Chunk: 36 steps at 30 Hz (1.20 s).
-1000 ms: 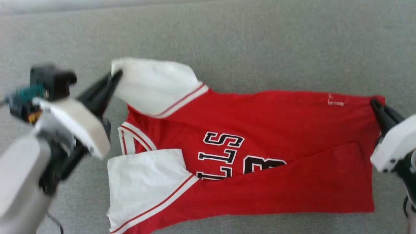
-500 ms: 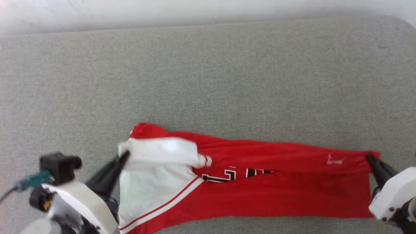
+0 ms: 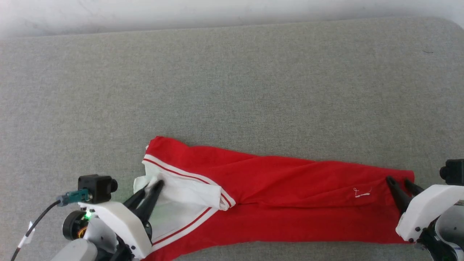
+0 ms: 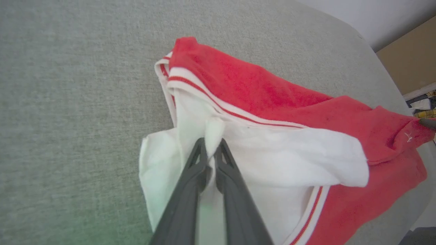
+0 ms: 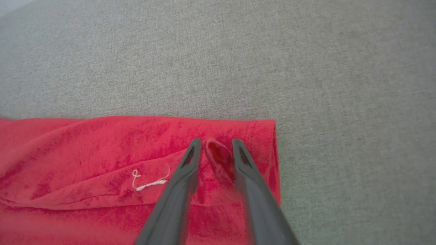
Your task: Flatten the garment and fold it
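The garment [image 3: 282,203] lies folded lengthwise into a long band between my grippers, my left gripper [image 3: 154,185] pinching its white sleeve [image 4: 272,160] and my right gripper [image 3: 398,180] parted over the hem corner [image 5: 262,136], so I judge the crosswise folds remain.

Grey fabric surface [image 3: 232,90]; red garment [image 3: 290,181] (folded lengthwise) lying on it.
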Available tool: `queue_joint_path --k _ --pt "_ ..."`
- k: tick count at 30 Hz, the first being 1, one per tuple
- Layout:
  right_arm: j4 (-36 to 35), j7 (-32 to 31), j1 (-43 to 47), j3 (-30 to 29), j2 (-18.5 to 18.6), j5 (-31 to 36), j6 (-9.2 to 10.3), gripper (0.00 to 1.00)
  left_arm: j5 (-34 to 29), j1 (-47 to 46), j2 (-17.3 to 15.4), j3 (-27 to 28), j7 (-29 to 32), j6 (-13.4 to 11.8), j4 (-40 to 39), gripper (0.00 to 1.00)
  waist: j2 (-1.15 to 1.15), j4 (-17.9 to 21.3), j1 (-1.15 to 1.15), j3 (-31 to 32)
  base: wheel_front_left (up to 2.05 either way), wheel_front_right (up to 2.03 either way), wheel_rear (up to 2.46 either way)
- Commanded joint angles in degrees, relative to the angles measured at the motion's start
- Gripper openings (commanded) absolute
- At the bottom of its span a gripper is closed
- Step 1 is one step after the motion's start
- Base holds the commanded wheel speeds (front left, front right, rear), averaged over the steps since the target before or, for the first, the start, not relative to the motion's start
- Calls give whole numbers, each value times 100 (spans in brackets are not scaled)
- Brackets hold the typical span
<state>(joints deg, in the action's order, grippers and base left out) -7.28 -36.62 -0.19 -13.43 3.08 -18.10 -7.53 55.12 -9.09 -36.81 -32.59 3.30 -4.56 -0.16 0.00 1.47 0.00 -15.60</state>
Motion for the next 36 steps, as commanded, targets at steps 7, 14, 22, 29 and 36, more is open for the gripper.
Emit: queue_joint_path --k 7,14,22,29,36 --pt "-668 79 191 -311 -18 -239 4 100 0 230 -5 488 -660 -359 -420 100 0 56 0 88 0 0 0" --pt "-775 421 543 -604 -19 -200 4 100 -633 723 144 1352 -1761 -1168 -1074 100 0 67 0 103 0 0 0" --pt "-113 642 699 -547 -20 -215 4 100 -2307 1492 988 2409 -1828 -1349 -1752 100 0 -100 0 120 0 0 0" --pt "638 971 577 -614 -20 -262 4 100 -3302 1703 1090 2455 -1829 -1179 -1513 100 0 -266 0 174 0 0 0" --pt "1185 911 463 -354 -20 -339 4 0 -3517 1687 1206 2461 -1829 -1000 -1397 100 0 -329 0 147 0 0 0"
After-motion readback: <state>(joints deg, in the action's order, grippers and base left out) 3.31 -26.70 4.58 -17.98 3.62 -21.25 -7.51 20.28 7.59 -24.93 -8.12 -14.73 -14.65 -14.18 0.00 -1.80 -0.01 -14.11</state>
